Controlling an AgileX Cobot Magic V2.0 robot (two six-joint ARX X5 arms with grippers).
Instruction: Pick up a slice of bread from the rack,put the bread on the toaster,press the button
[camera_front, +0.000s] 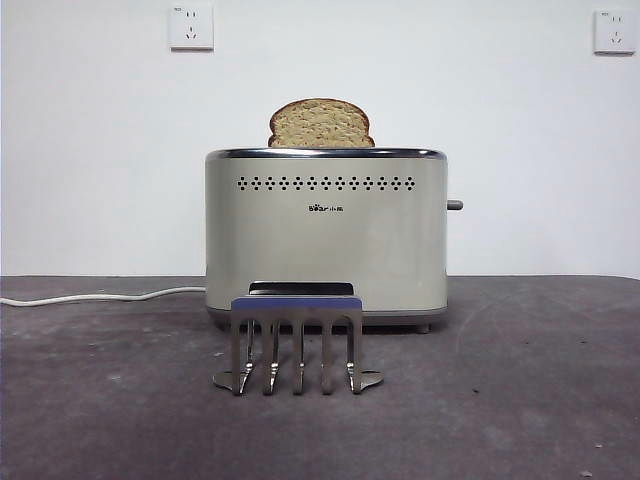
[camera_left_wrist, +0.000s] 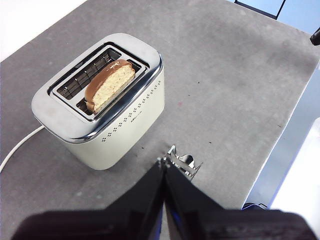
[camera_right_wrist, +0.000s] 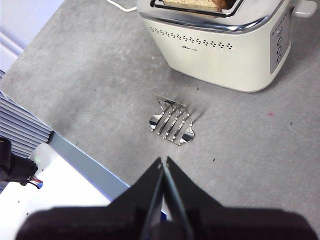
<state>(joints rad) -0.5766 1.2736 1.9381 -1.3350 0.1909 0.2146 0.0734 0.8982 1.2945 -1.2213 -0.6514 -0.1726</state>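
While bread (camera_front: 321, 124) sits in toaster (camera_front: 325, 240), only wrist views show left gripper (camera_left_wrist: 164, 167), right gripper (camera_right_wrist: 162, 164) pressed together.

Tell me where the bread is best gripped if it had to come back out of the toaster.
Probably the slice of bread's domed top, from straight above, end effector jaws across its two flat faces. Only that part rises above the toaster's chrome rim; the rest sits upright in a narrow slot, whose walls block any sideways approach.

Plain white wall (camera_front: 100, 150) behind, two white sockets (camera_front: 191, 27) up high (one near each corner), and a scuffed grey tabletop (camera_front: 520, 400).
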